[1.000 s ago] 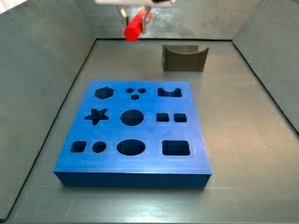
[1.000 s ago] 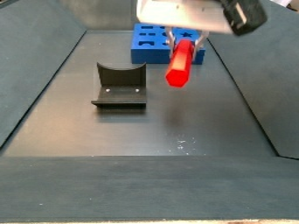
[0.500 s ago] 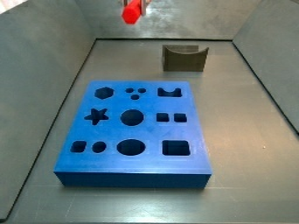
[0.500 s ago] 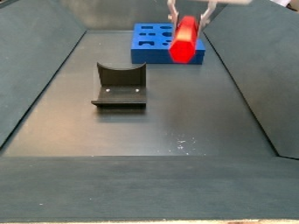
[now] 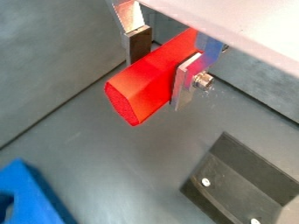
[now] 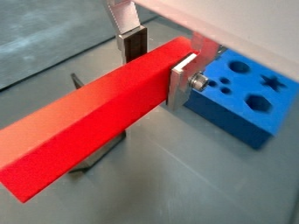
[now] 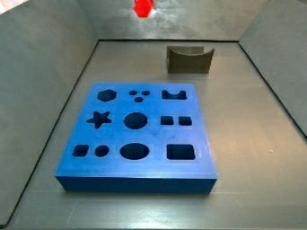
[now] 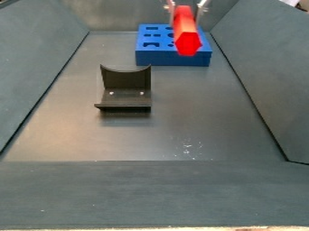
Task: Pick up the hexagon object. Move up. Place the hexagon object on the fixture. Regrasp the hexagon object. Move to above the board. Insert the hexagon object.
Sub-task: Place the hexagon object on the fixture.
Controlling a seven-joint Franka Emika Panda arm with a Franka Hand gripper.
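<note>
The hexagon object (image 5: pixel 149 83), a bright red-orange rod, is clamped crosswise between the fingers of my gripper (image 5: pixel 163 66), which is shut on it. In both wrist views it hangs high above the floor, and its long body (image 6: pixel 82 131) sticks out to one side. In one side view only the rod's lower end shows near the upper frame edge (image 7: pixel 143 7) (image 8: pixel 186 32). The fixture (image 7: pixel 188 59) (image 8: pixel 123 88) stands bare on the floor, below and to the side of the rod (image 5: pixel 239 179). The blue board (image 7: pixel 138 126) (image 6: pixel 239 96) lies flat with its cut-outs unfilled.
The grey tray floor (image 7: pixel 258 135) is ringed by sloping grey walls (image 8: pixel 42 81). The board sits toward one end of the tray, and the fixture sits near the other end wall.
The gripper has risen with the hexagon object, so that in the side views the rod has climbed to the top edge. Fixture and board have not moved.
</note>
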